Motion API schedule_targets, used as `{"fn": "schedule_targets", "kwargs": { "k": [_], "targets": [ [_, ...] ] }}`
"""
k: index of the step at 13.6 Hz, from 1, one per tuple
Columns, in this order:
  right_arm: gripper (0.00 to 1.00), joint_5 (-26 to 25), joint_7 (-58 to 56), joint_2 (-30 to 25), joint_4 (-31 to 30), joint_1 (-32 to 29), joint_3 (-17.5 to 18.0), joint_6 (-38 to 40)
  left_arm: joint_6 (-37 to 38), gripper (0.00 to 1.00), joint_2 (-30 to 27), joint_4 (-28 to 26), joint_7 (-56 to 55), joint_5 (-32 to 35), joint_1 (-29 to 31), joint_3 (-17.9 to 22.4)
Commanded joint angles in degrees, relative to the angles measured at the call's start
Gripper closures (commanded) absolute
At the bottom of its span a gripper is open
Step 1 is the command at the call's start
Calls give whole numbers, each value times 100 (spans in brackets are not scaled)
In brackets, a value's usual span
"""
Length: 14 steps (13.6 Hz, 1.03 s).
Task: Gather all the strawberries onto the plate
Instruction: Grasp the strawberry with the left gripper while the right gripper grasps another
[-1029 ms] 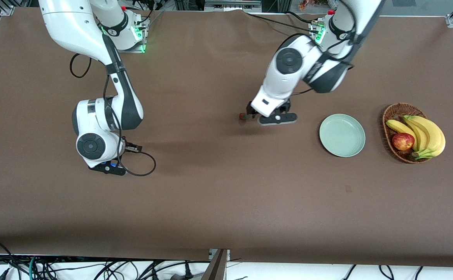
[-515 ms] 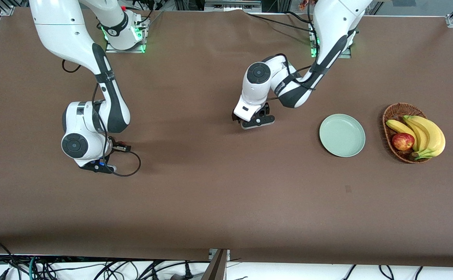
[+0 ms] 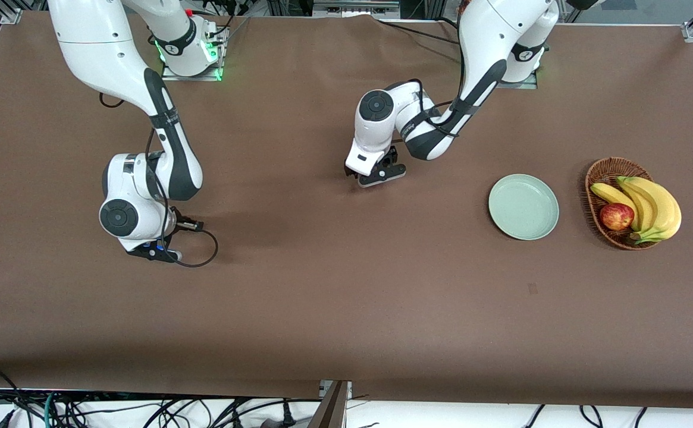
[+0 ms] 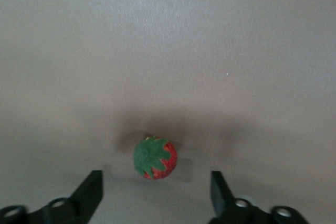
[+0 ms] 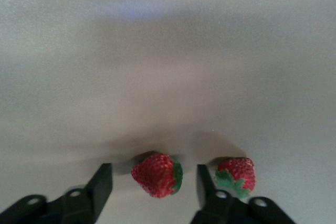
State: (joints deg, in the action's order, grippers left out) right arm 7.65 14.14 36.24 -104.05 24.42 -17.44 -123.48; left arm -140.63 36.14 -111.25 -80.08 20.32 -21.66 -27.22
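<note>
Since a second ago the left gripper [image 3: 376, 177] has shifted away from the plate [image 3: 523, 207] | left wrist: jaws open, straddling one strawberry [image 4: 155, 158], not touching | right wrist: right gripper [image 5: 153, 188] open around strawberry [image 5: 156, 174]; second berry [image 5: 237, 176] just outside one finger.

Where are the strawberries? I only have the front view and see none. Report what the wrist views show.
Observer: One strawberry lies on the table inside the open left claw, untouched.
Operator: Now report the right claw.
Observer: The right claw is open around a second strawberry, with gaps on both sides.
Operator: Find the third.
Observer: The third strawberry lies on the table just outside the right claw, beside the second.
</note>
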Motion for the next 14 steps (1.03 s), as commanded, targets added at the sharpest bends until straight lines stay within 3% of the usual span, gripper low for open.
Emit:
{"fn": "schedule_targets", "kwargs": {
  "k": [1,3,5,8,12,14],
  "targets": [
    [37,96,-209,-126,-265,-8,30,-220,-17,57,86,130,-175,174,-31,24],
    [39,97,-263,-126,-388,-17,30,-386,-17,61,77,130,-175,174,-14,41],
    [48,97,-263,-126,-511,-8,30,-554,-17,61,77,130,-166,174,21,76],
    [74,97,-298,-196,-450,-8,39,-476,-17,71,77,139,-157,174,48,103],
    [75,166,-202,-354,-328,27,161,-266,62,77,-115,139,9,201,407,76],
    [75,613,-157,-407,5,45,241,147,385,80,-396,104,483,131,872,-28]
  ]
}}
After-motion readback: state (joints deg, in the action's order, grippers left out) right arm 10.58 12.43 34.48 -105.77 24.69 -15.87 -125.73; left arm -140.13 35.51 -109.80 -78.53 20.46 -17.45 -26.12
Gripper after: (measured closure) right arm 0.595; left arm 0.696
